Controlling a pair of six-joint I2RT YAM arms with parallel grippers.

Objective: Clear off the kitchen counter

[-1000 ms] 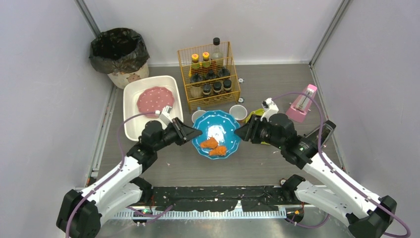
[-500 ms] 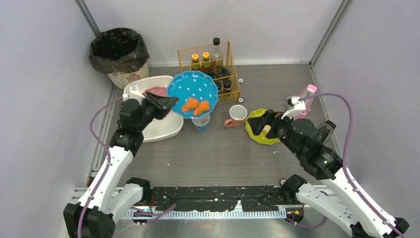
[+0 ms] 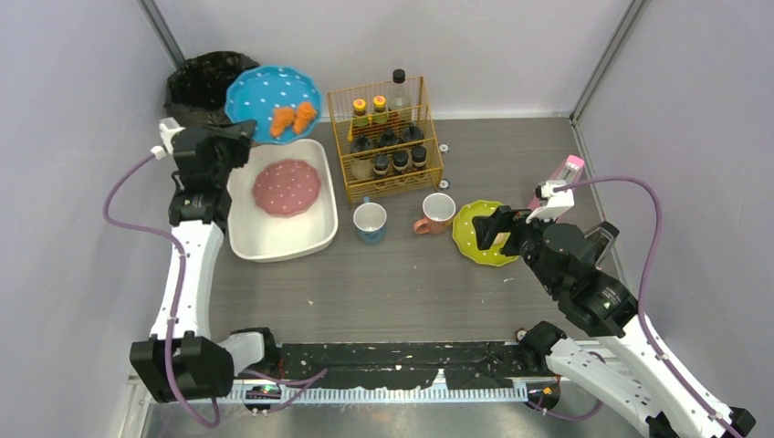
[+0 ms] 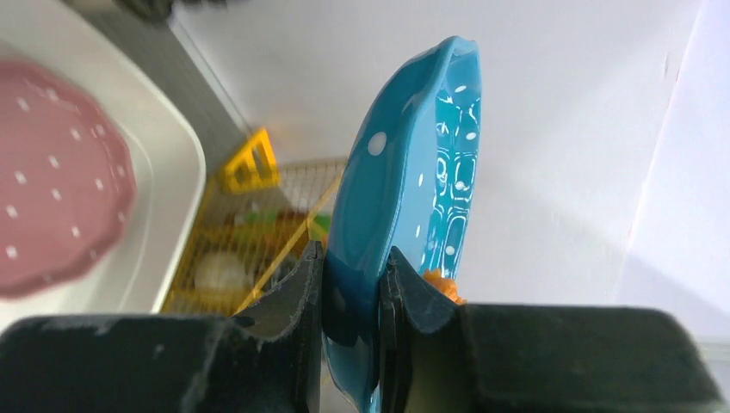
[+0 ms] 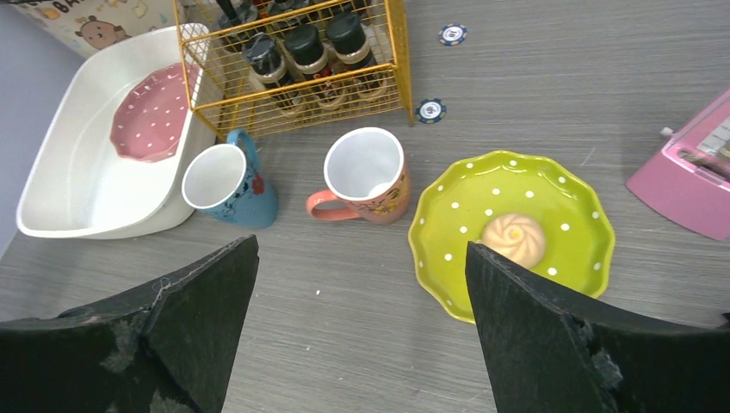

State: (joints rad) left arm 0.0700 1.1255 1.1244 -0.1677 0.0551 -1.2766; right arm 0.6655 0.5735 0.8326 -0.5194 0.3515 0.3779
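Table [image 3: 383,292]: grey wood-grain surface spanning the cell between the lilac walls, with items concentrated along its far half.

Left pincer [image 3: 239,135]: clenched on the rim of a blue dotted plate [image 3: 260,89], one jaw on each face of the rim in the wrist view. The plate is off the table, raised over the far-left corner, above the black-lined bin [image 3: 196,80] and the far end of the white tub [image 3: 274,251]. Two orange food pieces [image 3: 294,116] lie on the plate.

Right pincer [image 3: 490,230]: released, jaws spread wide, grasping nothing. It hangs above the table toward the right edge, over the far-right part of the green dotted plate [image 3: 465,219].

Other items noted:
- Pink dotted plate [image 3: 287,186] lying inside the white tub, which sits along the left edge.
- Yellow wire rack [image 3: 422,128] of bottles at the far edge, centre.
- Blue mug [image 3: 370,222] and pink mug [image 3: 436,212], upright, side by side just in front of the rack, apart from each other.
- Pale round bun [image 5: 513,238] lying at the centre of the green dotted plate.
- Pink device [image 3: 559,187] near the right edge, beyond the green plate.
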